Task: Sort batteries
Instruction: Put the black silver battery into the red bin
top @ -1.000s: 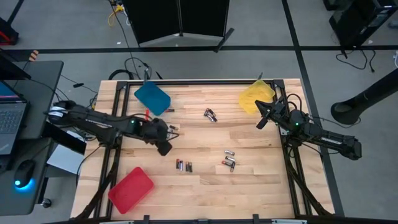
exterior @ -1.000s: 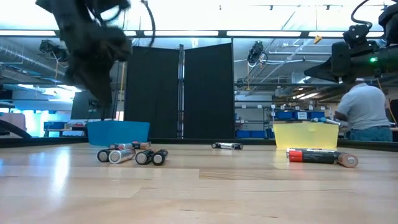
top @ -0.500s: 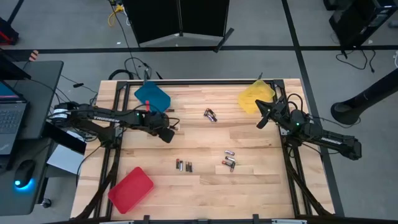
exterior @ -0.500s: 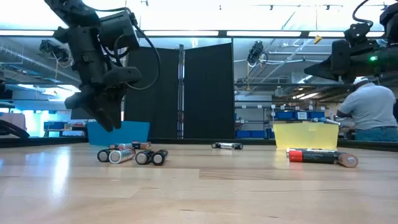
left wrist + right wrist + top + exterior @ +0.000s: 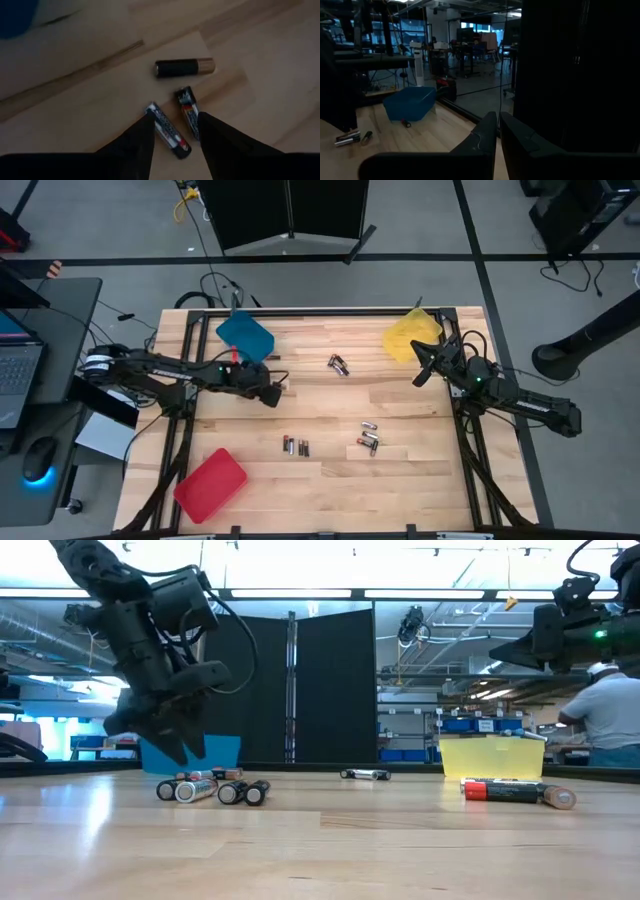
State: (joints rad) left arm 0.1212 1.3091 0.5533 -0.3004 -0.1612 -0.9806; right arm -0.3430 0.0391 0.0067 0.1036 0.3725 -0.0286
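My left gripper [image 5: 269,394] hovers open just off the blue tray [image 5: 245,337]. In the left wrist view its fingers [image 5: 142,142] stand on either side of two small black batteries [image 5: 168,131] [image 5: 187,107] lying flat on the wood. A dark gold-ended battery [image 5: 184,67] lies just beyond them. More batteries lie flat at mid-table [image 5: 295,446], [image 5: 368,439] and farther back [image 5: 338,364]. My right gripper [image 5: 419,368] waits shut in the air beside the yellow tray [image 5: 411,335]; it also shows in its own wrist view [image 5: 498,120].
A red tray [image 5: 210,483] sits at the near left corner. In the low view the left gripper [image 5: 172,743] hangs above a battery cluster [image 5: 210,788]. A person [image 5: 610,715] stands in the room beyond the table. Bare wood lies along the near edge.
My left gripper has moved from mid-table toward the far edge and the blue tray, dropping lower and coming over the batteries there. The right arm has stayed still, and no battery has moved.
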